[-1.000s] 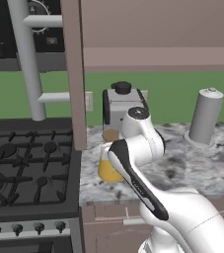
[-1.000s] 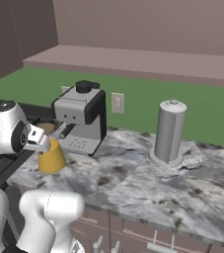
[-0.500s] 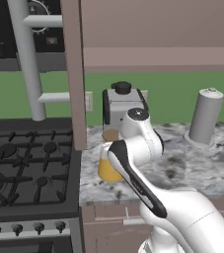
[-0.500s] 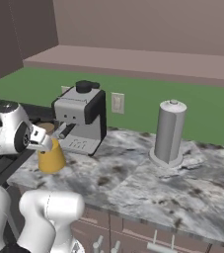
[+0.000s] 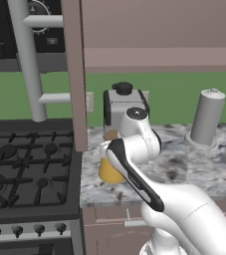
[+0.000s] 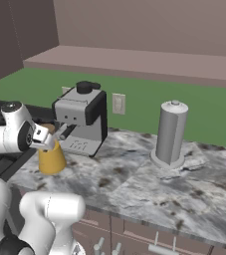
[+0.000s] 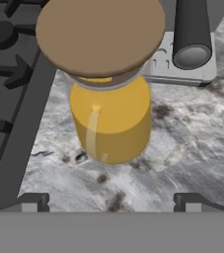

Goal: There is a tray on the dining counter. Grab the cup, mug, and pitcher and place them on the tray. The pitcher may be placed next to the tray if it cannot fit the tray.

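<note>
With my pincer (image 7: 108, 200) spread wide above the pitcher (image 7: 109, 106), which stands near the surface's (image 7: 192, 148) stove-side edge by the coffee machine (image 6: 82, 117), I'm lined up to straddle its neck.

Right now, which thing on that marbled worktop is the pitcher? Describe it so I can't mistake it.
Start at the black gas stove; the grey-white marbled worktop begins at its edge. Near that edge, in front of the silver-and-black coffee machine, stands the conical clear glass pitcher with orange-yellow contents. Unlike the tall grey upright cylinder farther along, it is short, orange-yellow and brown-capped.
</note>
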